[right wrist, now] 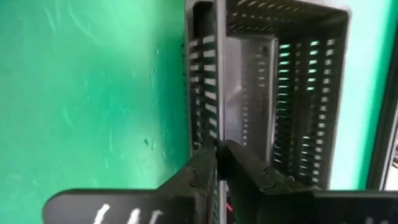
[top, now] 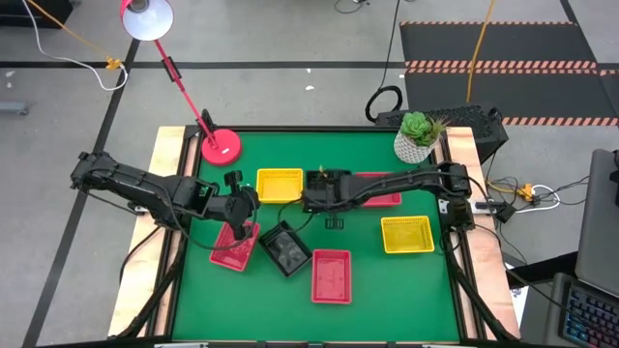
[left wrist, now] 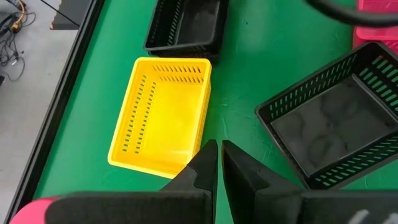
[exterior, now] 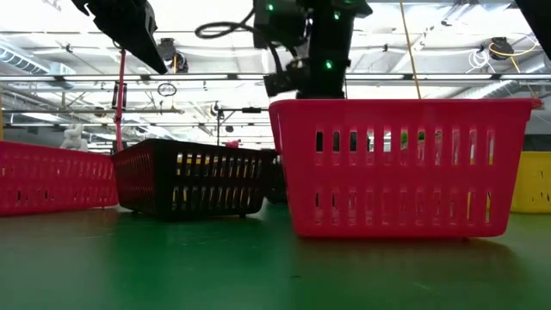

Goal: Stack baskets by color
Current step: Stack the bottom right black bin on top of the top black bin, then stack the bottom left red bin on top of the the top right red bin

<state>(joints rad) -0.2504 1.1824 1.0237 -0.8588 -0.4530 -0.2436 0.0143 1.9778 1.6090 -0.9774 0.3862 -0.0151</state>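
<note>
Several baskets lie on the green table [top: 368,159]. A yellow basket [top: 280,185] sits at the far middle and another [top: 407,234] to the right. One red basket [top: 331,275] is near the front, one [top: 235,246] lies below my left arm, and one [top: 387,196] lies under my right arm. A black basket [top: 285,248] rests near the middle. My left gripper [left wrist: 219,152] hangs shut over the table near the left red basket, touching nothing. My right gripper [right wrist: 219,152] is shut on another black basket [right wrist: 280,93] beside the far yellow one. My right gripper pinches the rim of the black basket's slotted side wall [right wrist: 216,134], one finger outside the wall and one inside the basket. The fingers slant down from above. Whether the basket rests on the table or is lifted, I cannot tell.
A red desk lamp's round base [top: 221,146] stands at the far left corner and a white plant pot [top: 416,145] at the far right. Open green surface lies along the near edge and between the right yellow basket and the far edge.
</note>
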